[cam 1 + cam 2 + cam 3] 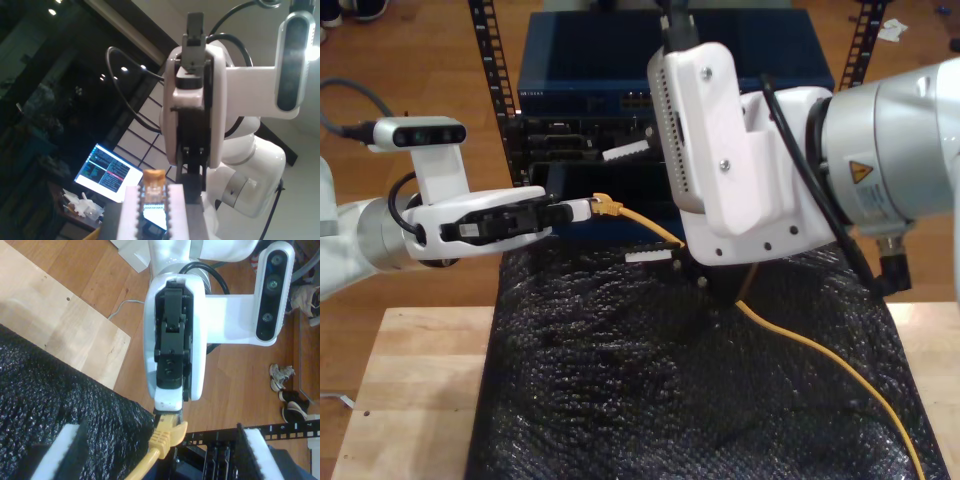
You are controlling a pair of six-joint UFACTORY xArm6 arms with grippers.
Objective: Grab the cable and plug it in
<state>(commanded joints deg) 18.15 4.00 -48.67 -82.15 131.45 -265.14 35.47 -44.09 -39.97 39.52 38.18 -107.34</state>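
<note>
— Which one has the cable (800, 345)?

— My first tool (592, 208), the arm coming in from the exterior view's left. It is pinching the plug (608, 207) by its clear front end, with the cable leading away past its tips. Along its own camera, the orange end (153, 179) sits between the two white pads (131, 210), which are close together.

— And the other?

— My second tool (635, 205) is the big white one in the middle of the exterior view. Its fingers are spread wide and hold nothing. From its camera, the yellow plug (167, 432) is out in front, between its two pads (65, 452) but touching neither.

— Where does the rest of the cable go?

— It runs from the plug behind the second arm, then trails across the black bubbled mat (620, 380) towards the exterior view's lower right corner. The mat covers a wooden surface (400, 400).

— Is the plug in anything?

— No, it hangs in the air just in front of the dark rack (580, 75), not touching it.
</note>
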